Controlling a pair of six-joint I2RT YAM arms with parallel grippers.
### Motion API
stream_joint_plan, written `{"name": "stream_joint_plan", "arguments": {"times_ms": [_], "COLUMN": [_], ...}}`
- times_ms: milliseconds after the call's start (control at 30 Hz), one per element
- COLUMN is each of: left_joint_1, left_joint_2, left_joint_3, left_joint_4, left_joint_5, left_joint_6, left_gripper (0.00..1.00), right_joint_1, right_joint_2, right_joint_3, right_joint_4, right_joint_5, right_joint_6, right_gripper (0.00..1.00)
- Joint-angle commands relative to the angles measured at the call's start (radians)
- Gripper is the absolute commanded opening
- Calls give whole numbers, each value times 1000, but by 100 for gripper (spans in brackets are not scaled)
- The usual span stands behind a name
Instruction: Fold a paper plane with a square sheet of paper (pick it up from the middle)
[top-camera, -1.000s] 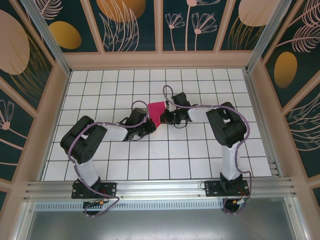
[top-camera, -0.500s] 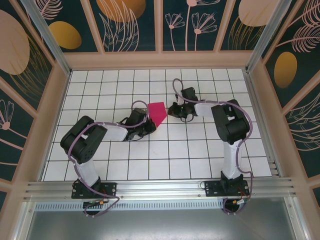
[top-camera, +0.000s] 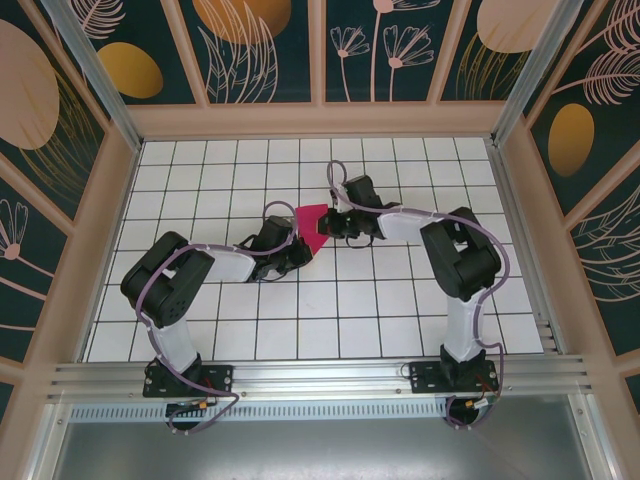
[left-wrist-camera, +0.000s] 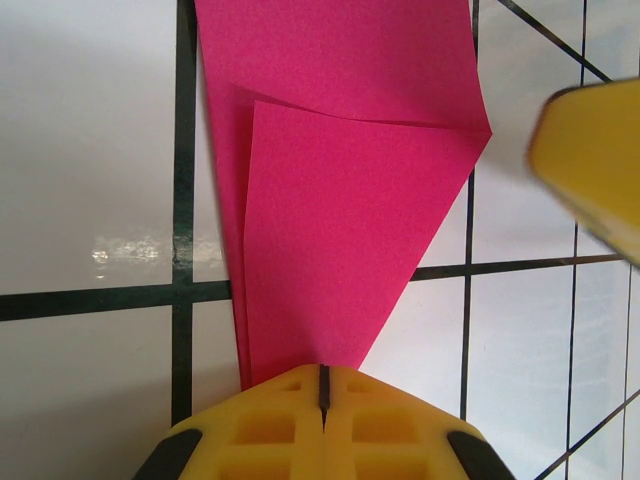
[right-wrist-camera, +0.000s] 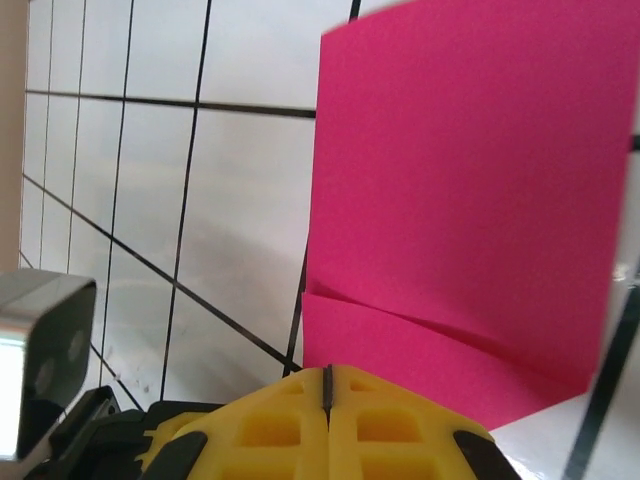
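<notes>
The square sheet of paper (top-camera: 313, 224) is magenta-pink and partly folded, with one flap lying over the rest (left-wrist-camera: 340, 230). It rests on the white grid floor between the two arms. My left gripper (top-camera: 297, 238) is shut on the sheet's near point, and the pink narrows straight into the closed yellow fingertips (left-wrist-camera: 322, 385). My right gripper (top-camera: 336, 222) is shut at the opposite side. Its tips (right-wrist-camera: 327, 378) sit at the edge of the folded flap (right-wrist-camera: 440, 370). In the left wrist view a right finger (left-wrist-camera: 592, 150) hangs just beside the paper's corner with a thin gap.
The white tiled floor (top-camera: 400, 300) is walled by a wooden frame (top-camera: 320, 120) at the back and sides. An aluminium rail (top-camera: 320, 375) runs along the near edge by the arm bases. The left wrist's grey camera housing (right-wrist-camera: 40, 365) shows close to the right gripper.
The right gripper pulled back right, off the sheet, which spread wider. It has now returned to the paper's right edge, and the sheet looks narrower. The left gripper has stayed put, holding it.
</notes>
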Motion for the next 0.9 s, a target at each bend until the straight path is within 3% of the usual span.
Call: {"name": "stream_joint_plan", "arguments": {"times_ms": [0, 600, 867], "left_joint_1": [2, -1, -8], "left_joint_2": [15, -66, -90], "left_joint_3": [-27, -77, -39], "left_joint_4": [-159, -168, -313], "left_joint_5": [-10, 103, 52], "left_joint_6": [21, 78, 192], "left_gripper": [0, 0, 0], "right_joint_1": [10, 19, 19], "right_joint_2": [59, 164, 150], "right_joint_3": [17, 48, 46], "right_joint_4": [3, -115, -137], "right_joint_5": [-41, 39, 53], "right_joint_6": [18, 57, 63], "right_gripper": [0, 0, 0]}}
